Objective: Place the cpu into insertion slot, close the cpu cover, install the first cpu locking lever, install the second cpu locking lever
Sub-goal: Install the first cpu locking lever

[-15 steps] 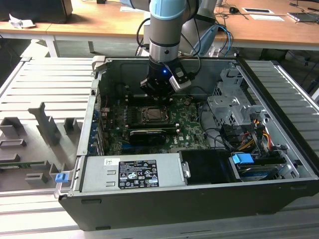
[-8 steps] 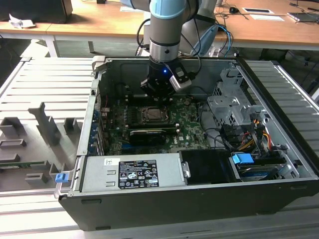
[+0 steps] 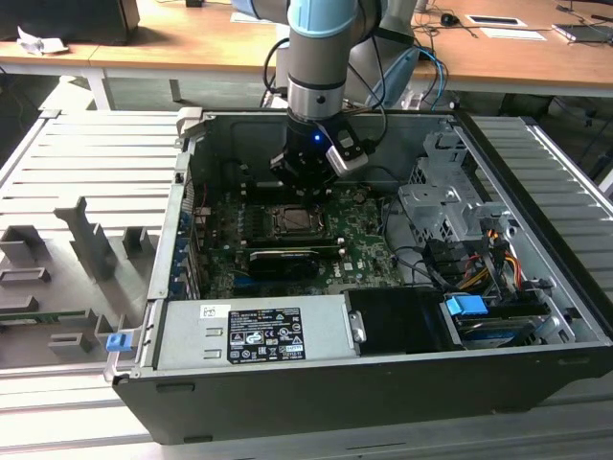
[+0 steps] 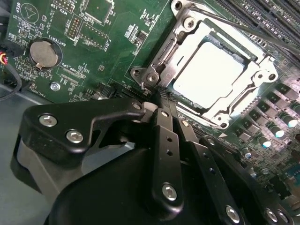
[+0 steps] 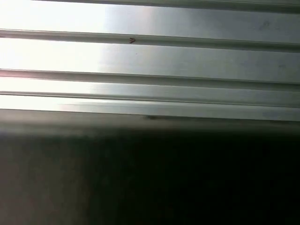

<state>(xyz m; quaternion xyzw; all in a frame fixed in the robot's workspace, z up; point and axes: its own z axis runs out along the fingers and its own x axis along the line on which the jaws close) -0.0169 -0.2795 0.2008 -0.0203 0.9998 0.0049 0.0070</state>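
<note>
Three cameras: one wide on the open computer case, two riding the arm.

The exterior view looks down at a slant from outside the case [image 3: 383, 383], taking in the whole motherboard [image 3: 287, 251] and the arm above it. The second wrist view sits very close, peering past the gripper [image 4: 159, 96] at the insertion slot [image 4: 213, 70], the same socket the exterior view shows mid-board. The first wrist view faces ribbed grey metal [image 5: 150, 61] at close range, its other half dark.
</note>
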